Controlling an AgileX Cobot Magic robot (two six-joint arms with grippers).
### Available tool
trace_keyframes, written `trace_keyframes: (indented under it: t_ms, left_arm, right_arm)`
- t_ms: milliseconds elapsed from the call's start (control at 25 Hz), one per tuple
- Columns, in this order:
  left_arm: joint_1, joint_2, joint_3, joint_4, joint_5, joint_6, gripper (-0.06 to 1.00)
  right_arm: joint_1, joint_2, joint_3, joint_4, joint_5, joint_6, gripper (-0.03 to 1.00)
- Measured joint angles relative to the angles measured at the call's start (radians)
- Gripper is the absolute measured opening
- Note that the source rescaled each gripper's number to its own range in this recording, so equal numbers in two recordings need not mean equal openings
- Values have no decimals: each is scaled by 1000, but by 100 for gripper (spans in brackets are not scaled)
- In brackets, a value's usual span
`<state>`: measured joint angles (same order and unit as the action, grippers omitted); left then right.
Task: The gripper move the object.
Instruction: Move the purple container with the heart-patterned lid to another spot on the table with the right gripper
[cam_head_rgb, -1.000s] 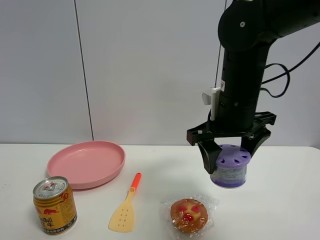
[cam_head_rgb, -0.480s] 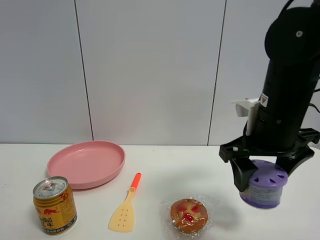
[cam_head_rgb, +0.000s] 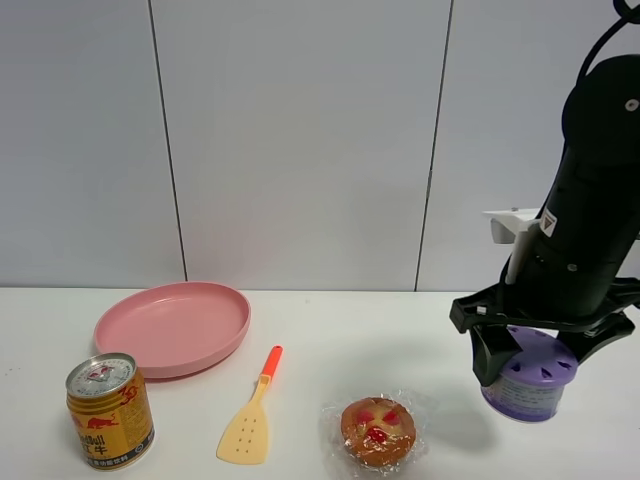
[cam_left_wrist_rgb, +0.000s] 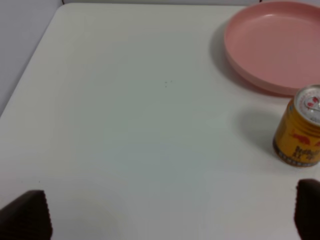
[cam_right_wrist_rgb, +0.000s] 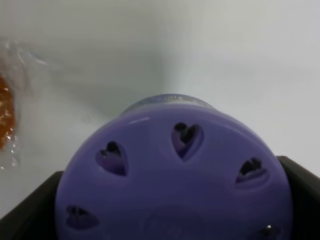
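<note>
The object is a squat canister (cam_head_rgb: 526, 392) with a lavender lid of heart-shaped slots. It is at the right of the white table, at or just above its surface. My right gripper (cam_head_rgb: 540, 362), a large black arm with a white box on its side, stands over it. Its two dark fingers (cam_head_rgb: 487, 362) are shut on the lid from both sides. The right wrist view shows the lid (cam_right_wrist_rgb: 175, 170) filling the space between the fingers (cam_right_wrist_rgb: 27, 212). My left gripper (cam_left_wrist_rgb: 165, 212) is open and empty over bare table at the left.
A pink plate (cam_head_rgb: 170, 325) lies at the back left. A gold drink can (cam_head_rgb: 108, 410) stands in front of it. A yellow spatula with an orange handle (cam_head_rgb: 250, 415) and a wrapped pastry (cam_head_rgb: 378, 430) lie at the middle front. The left wrist view shows the plate (cam_left_wrist_rgb: 272, 45) and the can (cam_left_wrist_rgb: 300, 132).
My right gripper has carried the canister to the right, from the table's middle right to near its right edge, and slightly lower. Nothing else has moved.
</note>
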<state>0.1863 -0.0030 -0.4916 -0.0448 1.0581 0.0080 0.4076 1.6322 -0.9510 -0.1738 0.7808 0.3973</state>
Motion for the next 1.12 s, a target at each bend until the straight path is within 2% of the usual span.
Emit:
trace_keyframes:
  t_ms: [280,560,1120]
  left_arm:
    - [0,0,0,0,0,0,100]
    - [0,0,0,0,0,0,100]
    - [0,0,0,0,0,0,100]
  right_arm:
    - [0,76,0,0,-56,4,1]
    - [0,154,2,7,-168,10,1]
    - [0,214,5,37,-196,10,1]
